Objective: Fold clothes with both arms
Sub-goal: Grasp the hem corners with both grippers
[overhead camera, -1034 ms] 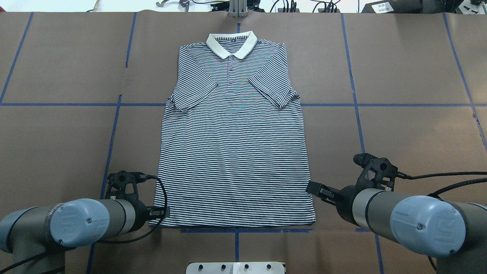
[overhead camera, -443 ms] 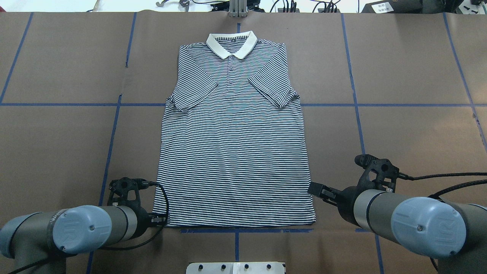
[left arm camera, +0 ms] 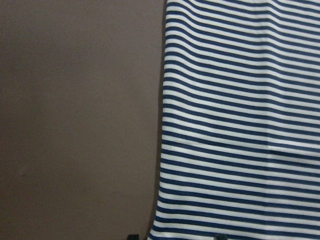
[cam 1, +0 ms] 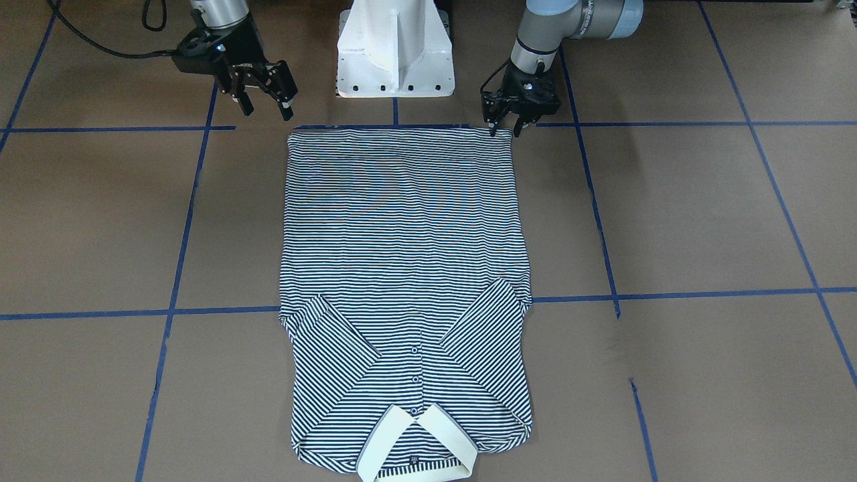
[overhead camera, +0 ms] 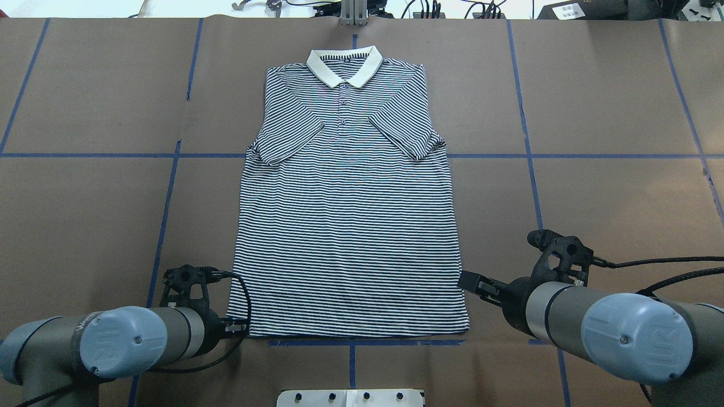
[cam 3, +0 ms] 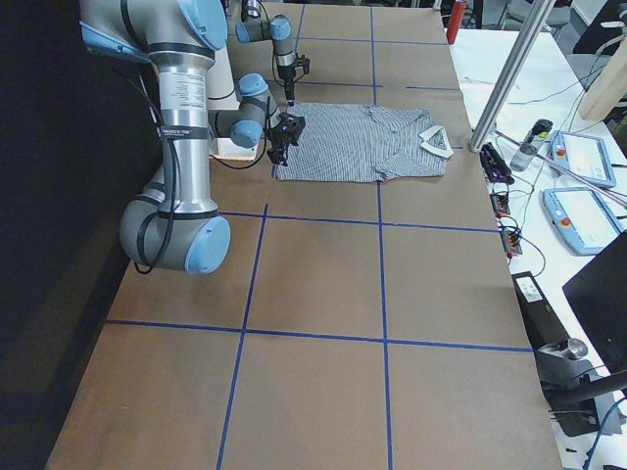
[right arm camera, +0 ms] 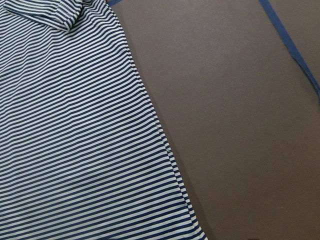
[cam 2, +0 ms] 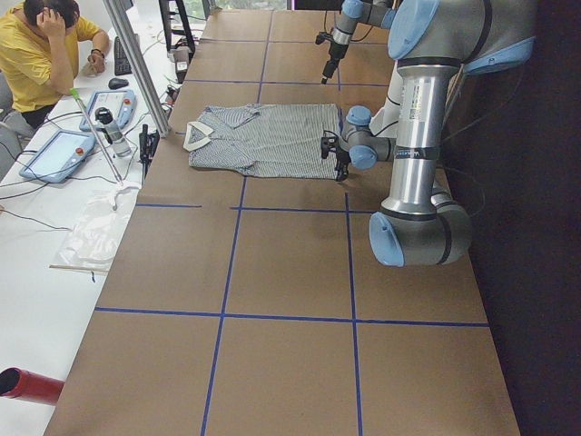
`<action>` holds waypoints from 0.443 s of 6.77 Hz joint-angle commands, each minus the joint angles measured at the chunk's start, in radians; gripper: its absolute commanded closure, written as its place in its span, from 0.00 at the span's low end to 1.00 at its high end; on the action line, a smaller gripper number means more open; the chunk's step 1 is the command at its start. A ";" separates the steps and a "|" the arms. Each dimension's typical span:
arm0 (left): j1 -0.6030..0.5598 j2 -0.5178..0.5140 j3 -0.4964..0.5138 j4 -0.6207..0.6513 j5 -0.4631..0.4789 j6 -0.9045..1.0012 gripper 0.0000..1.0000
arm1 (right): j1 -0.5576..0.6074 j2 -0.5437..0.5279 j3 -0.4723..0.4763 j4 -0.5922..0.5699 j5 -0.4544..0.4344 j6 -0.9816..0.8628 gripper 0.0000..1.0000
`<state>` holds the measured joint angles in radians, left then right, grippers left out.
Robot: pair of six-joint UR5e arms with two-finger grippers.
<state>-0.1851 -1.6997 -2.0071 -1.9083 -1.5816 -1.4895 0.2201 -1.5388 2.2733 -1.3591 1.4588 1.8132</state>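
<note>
Brown paper table point(overhead camera: 85, 226), blue tape grid. Left gripper point(cam 1: 505, 131) is low at one hem corner, jaws parted and nothing pinched. Right gripper point(cam 1: 266, 110) has its jaws spread wide, empty, and hangs clear of the cloth.

Risks, my read:
- The arms are uneven. Left is on its corner, right is off its own. If they close out of step, the hem lifts skewed and the fold goes crooked.
- Left closes with too little cloth between the tips, so it takes the top layer only or slips off the thin knit.
- Tips dig in and snag the paper along with the hem.
- A fast lift could flop the tucked sleeves back out.

Shirt point(overhead camera: 350, 226) lies flat, buttons up. In the left wrist view its side edge runs between the left fingertips. The other hem corner sits just beside the right gripper, not between its jaws. Body runs away from both arms, with the collar point(overhead camera: 344, 65) at the far end.
</note>
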 commanded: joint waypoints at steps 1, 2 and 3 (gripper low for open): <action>0.001 0.000 0.004 0.000 0.000 0.000 0.52 | -0.001 0.000 0.000 0.000 0.000 0.000 0.08; 0.001 -0.002 0.004 0.000 0.000 0.000 0.63 | -0.001 0.000 0.000 0.000 0.000 0.000 0.08; 0.001 -0.003 0.002 0.000 -0.001 0.000 0.87 | -0.001 -0.001 0.000 0.000 0.000 0.000 0.08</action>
<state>-0.1841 -1.7011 -2.0041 -1.9083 -1.5819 -1.4895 0.2194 -1.5388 2.2733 -1.3591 1.4588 1.8132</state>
